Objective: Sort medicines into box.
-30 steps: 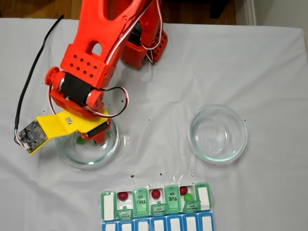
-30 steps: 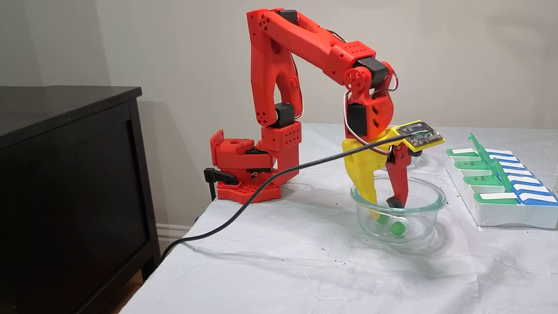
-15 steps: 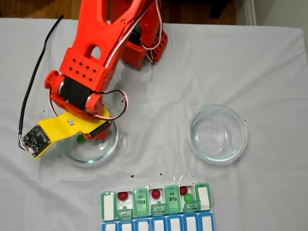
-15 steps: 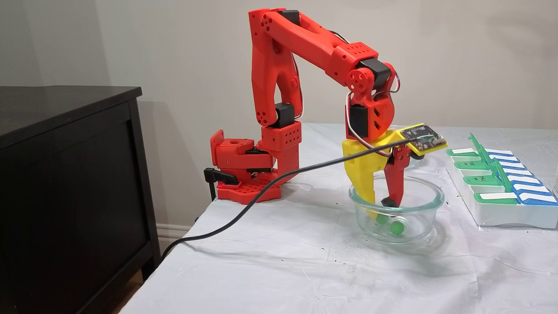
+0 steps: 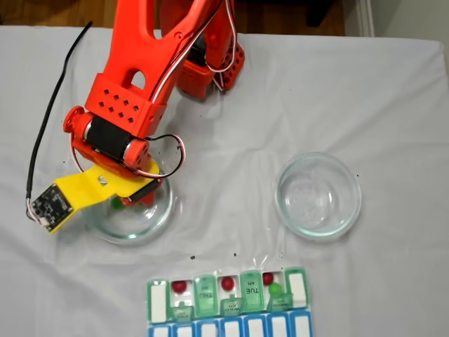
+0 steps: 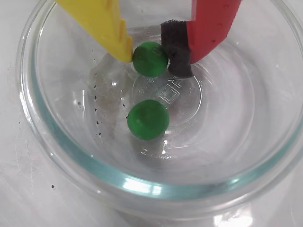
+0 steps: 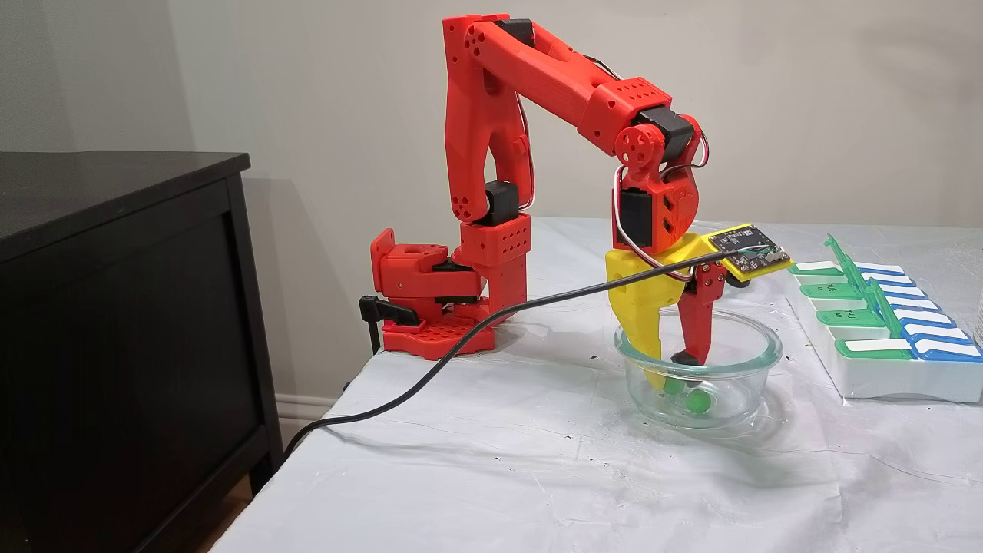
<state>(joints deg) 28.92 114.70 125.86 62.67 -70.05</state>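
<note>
Wrist view shows the gripper (image 6: pixel 150 54) down in a glass dish (image 6: pixel 57 156), its yellow and red fingers squeezing one green ball (image 6: pixel 150 58). Another green ball (image 6: pixel 147 119) lies loose just beside it. From above, the green box (image 5: pixel 228 294) runs left to right at the near edge, holding three red balls (image 5: pixel 180 286) and one green.

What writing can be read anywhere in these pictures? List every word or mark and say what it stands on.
"TUE AM": on a green lid of the pill box, in a fixed view from above.
The other green lids carry print, too blurred to read.
Glass dish: a raised mark at the middle of its bottom, not legible in the wrist view.
</note>
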